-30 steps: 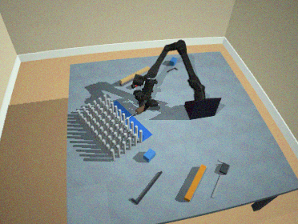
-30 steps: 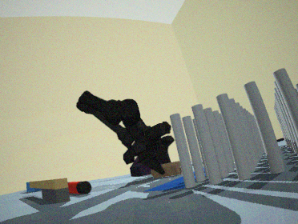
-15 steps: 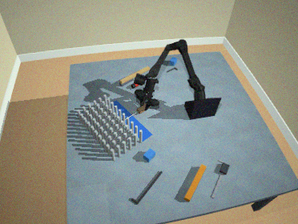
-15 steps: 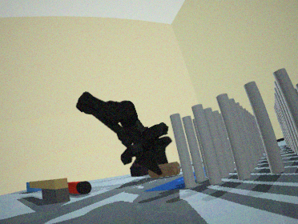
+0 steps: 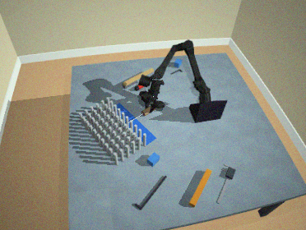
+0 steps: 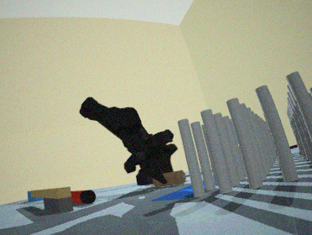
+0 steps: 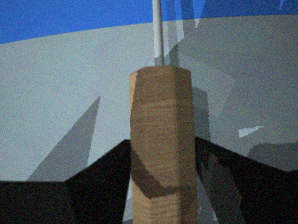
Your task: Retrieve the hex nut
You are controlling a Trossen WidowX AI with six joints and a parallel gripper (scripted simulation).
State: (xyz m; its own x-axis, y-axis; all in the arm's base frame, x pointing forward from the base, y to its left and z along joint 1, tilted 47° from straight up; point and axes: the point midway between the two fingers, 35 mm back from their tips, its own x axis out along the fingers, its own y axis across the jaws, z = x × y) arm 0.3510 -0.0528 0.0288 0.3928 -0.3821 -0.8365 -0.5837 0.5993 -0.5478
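My gripper (image 5: pixel 150 108) (image 7: pixel 161 145) is shut on the wooden handle (image 5: pixel 146 111) (image 6: pixel 175 178) (image 7: pixel 161 107) of a thin-rod tool. Its pale metal rod (image 5: pixel 138 117) (image 7: pixel 158 32) points over the blue taped strip (image 5: pixel 148 138) (image 6: pixel 173 195) (image 7: pixel 65 20) toward the front row of spacers. The rod's far end cannot be made out. The grey metal spacers (image 5: pixel 116 158) (image 6: pixel 190 161) stand upright in rows beyond the strip. The gripper is low over the table on the near side of the strip, outside the field. The hex nut cannot be made out in any view.
A blue block (image 5: pixel 153 159) lies near the field's corner. A black bent-ended tool (image 5: pixel 152 192), an orange bar (image 5: pixel 201 188) and a dark block with a thin rod (image 5: pixel 230 172) lie farther off. A tan bar (image 5: pixel 139 76) and a red cylinder (image 5: pixel 141 87) (image 6: pixel 78 197) lie behind the gripper.
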